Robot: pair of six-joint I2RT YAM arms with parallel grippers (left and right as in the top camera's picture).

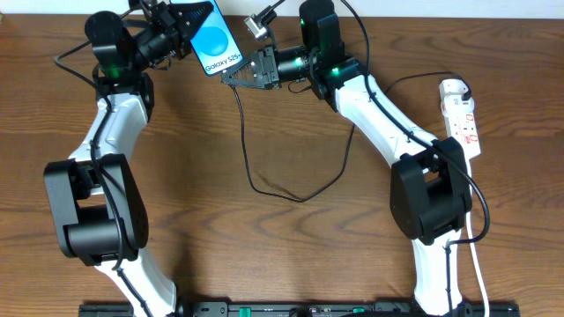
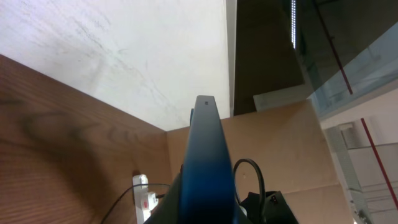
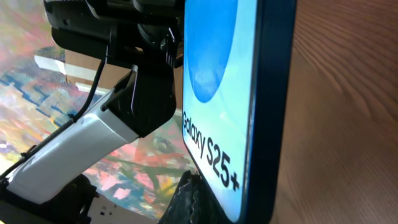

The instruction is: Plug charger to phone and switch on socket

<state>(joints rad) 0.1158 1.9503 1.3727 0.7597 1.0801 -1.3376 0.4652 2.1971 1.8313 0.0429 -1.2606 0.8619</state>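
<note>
While the phone (image 1: pixel 214 37) is held up over the far side of the counter (image 1: pixel 203 176), clamped in the left claw (image 1: pixel 185 28), the charger (image 1: pixel 302 200) is pinched at its plug end in the closed right claw (image 1: pixel 240 73) just beside the phone's lower edge, with the cable looped across the counter. The plug-in step is judged in hand: the plug is to be lined up with the port and pushed home. The socket (image 1: pixel 464 113) is seen well apart at the right, its switch to be pressed after.

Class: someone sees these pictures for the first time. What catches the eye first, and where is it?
The bright blue phone, held up by the left claw at the far edge of the table, stands out first. The right claw meets its lower end, the black charger looping from it across the wood. The white socket lies far right.
</note>
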